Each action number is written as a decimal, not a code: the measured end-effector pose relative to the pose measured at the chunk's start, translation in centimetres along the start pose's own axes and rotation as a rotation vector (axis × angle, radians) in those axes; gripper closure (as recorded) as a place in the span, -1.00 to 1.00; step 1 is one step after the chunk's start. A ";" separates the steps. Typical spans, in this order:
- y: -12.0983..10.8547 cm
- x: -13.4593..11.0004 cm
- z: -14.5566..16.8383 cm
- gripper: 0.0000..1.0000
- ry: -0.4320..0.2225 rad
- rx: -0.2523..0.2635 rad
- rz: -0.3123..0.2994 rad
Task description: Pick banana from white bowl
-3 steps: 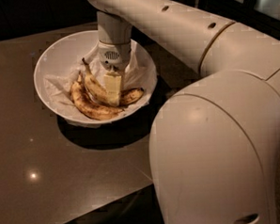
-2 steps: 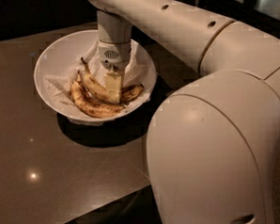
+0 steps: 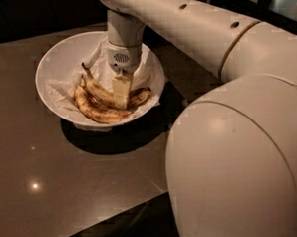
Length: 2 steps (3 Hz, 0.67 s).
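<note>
Camera view shows you the dark brown tabletop (image 3: 67, 194) from above its near edge, which runs on a slant from the lower left up toward the right. The white bowl (image 3: 48, 71) stands on the far half of the tabletop, closer to the far edge than to the near one, and it throws a dark shadow toward the near edge. You see crumpled white paper (image 3: 147, 73) lining the bowl and riding up its right wall.

Two bananas lie on the paper, side by side and touching. The banana (image 3: 101, 90) is the farther one: its dark stem points up toward the far edge and its brownish tip lies at the bowl's right side. The browner speckled banana (image 3: 96, 112) curves along the side of the bowl that faces the near edge.

The gripper (image 3: 121, 94) points straight down into the bowl and meets the middle of the banana, hiding part of it. The gripper is closed, but you cannot tell whether it is holding the fruit. The banana lies low in the bowl, against the paper.

The robot's cream arm (image 3: 183, 19) reaches in from the right over the far edge, and its rounded body (image 3: 241, 175) fills your lower right, covering the tabletop's near right corner. A small point of reflected light (image 3: 34, 185) shows near the left edge.
</note>
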State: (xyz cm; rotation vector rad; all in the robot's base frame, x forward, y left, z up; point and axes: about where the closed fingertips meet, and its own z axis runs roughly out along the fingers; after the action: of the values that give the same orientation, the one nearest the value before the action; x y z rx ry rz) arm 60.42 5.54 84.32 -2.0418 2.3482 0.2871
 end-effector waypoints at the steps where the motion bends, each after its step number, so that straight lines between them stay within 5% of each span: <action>1: 1.1 0.8 -1.3 1.00 -0.059 0.051 -0.021; 2: 2.5 1.6 -2.6 1.00 -0.078 0.094 -0.044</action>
State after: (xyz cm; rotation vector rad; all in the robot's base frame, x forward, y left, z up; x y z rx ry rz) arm 57.98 3.94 86.95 -1.9997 2.2242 0.2447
